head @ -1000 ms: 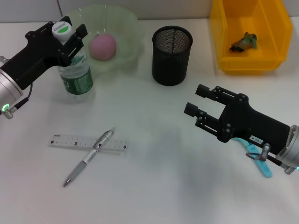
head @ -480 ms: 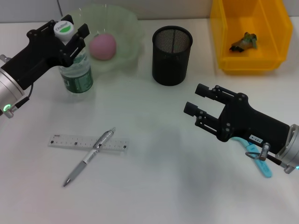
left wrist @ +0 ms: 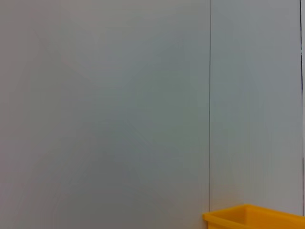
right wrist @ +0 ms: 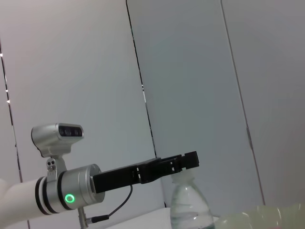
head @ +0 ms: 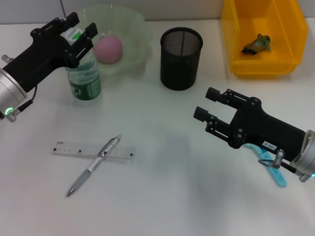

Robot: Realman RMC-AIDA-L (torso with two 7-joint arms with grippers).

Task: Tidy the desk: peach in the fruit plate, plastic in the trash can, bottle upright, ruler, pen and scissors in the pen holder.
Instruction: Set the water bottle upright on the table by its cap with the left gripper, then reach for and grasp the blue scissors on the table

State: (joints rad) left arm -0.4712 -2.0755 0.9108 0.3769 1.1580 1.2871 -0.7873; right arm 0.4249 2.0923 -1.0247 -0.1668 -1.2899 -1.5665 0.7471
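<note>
Your left gripper (head: 78, 30) sits at the top of the bottle (head: 84, 74), which stands upright near the desk's (head: 162, 162) far left corner. Its fingers are to either side of the cap, and you cannot tell from these views whether they still touch it. The peach (head: 108, 48) lies in the fruit plate (head: 133, 27), just beside the bottle.

Your right gripper (head: 209, 105) hovers over the right half of the desk with its fingers wide apart and nothing between them. Behind it, near the right edge, the scissors (head: 268, 164) lie partly hidden under the arm.

The pen holder (head: 181, 58) stands at the far middle, and the trash can (head: 266, 37) at the far right corner has a crumpled scrap (head: 257, 44) inside.

Toward the near left, the pen (head: 93, 166) lies across the ruler (head: 93, 150), touching it.
</note>
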